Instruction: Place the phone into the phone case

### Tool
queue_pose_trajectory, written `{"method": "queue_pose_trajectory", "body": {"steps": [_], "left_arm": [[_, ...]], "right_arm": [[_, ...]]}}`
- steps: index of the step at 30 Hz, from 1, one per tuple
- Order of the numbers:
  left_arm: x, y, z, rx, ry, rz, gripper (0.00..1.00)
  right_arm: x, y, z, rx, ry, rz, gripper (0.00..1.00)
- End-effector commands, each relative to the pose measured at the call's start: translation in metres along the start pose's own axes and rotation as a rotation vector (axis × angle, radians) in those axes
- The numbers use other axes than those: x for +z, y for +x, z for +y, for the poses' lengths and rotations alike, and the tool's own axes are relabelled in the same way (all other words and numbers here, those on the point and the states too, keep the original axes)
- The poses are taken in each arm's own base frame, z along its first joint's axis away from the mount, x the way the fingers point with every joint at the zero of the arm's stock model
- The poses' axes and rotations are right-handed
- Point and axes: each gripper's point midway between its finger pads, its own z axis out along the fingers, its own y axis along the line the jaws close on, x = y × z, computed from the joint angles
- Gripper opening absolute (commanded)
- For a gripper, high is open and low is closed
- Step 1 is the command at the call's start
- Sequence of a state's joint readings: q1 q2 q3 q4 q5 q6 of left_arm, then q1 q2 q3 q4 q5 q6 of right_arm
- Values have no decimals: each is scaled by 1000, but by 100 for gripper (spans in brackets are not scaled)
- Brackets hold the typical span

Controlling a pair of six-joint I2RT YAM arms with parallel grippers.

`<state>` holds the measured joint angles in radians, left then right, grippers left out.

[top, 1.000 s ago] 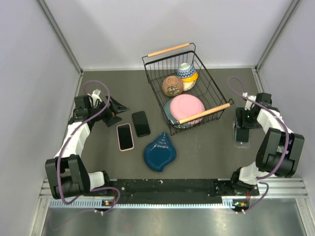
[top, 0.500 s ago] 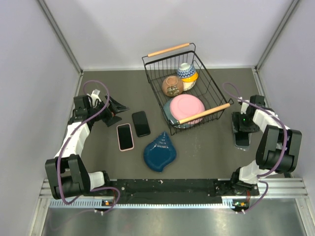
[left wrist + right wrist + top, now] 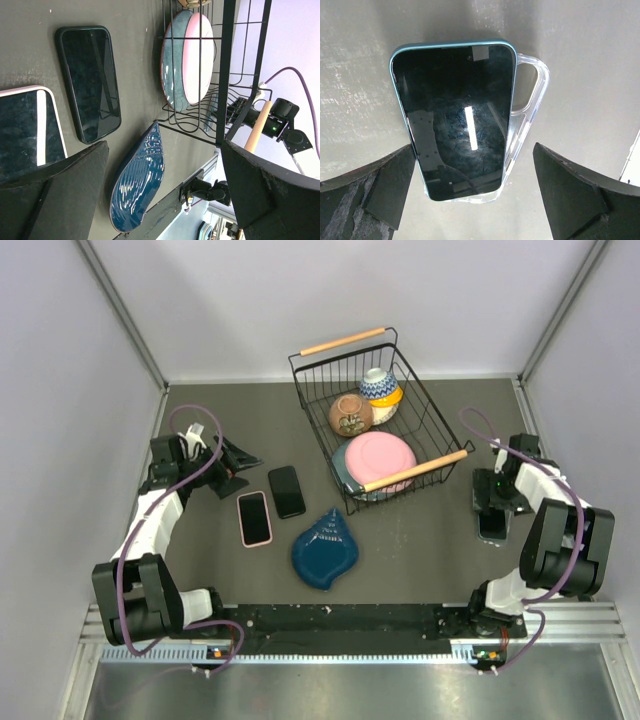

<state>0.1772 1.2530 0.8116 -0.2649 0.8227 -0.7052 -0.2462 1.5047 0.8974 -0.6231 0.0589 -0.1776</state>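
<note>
A dark-screened phone with a teal edge [image 3: 455, 120] lies askew on a clear phone case [image 3: 534, 92] on the grey table. The case sticks out along the phone's right side and at its near end. My right gripper [image 3: 474, 150] hovers over them, open and empty, with one finger on each side. In the top view the phone [image 3: 492, 529] lies at the right, just beneath the right gripper [image 3: 494, 508]. My left gripper [image 3: 236, 470] is open and empty at the left, well above the table.
A black phone [image 3: 286, 491] and a pink-cased phone [image 3: 254, 518] lie next to the left gripper. A blue shell dish [image 3: 325, 549] sits in front of them. A wire basket [image 3: 435, 420] holds a pink plate [image 3: 374, 460] and four bowls.
My right arm has swung its wrist a little left and drawn in over the phone and case. The phone and case stay on the table. The left arm has not moved.
</note>
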Motion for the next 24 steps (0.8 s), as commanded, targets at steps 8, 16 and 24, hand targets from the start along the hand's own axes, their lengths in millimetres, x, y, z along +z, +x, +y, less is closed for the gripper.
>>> {"method": "queue_pose_trajectory", "body": {"steps": [8, 16, 24], "left_arm": [[0, -3, -8, 22, 57, -4, 99], [-2, -5, -6, 35, 37, -16, 99], [-1, -5, -5, 27, 35, -11, 99]], "right_arm": [[-7, -30, -15, 76, 43, -66, 99], [2, -30, -10, 110, 26, -80, 99], [16, -14, -23, 129, 118, -20, 99]]}}
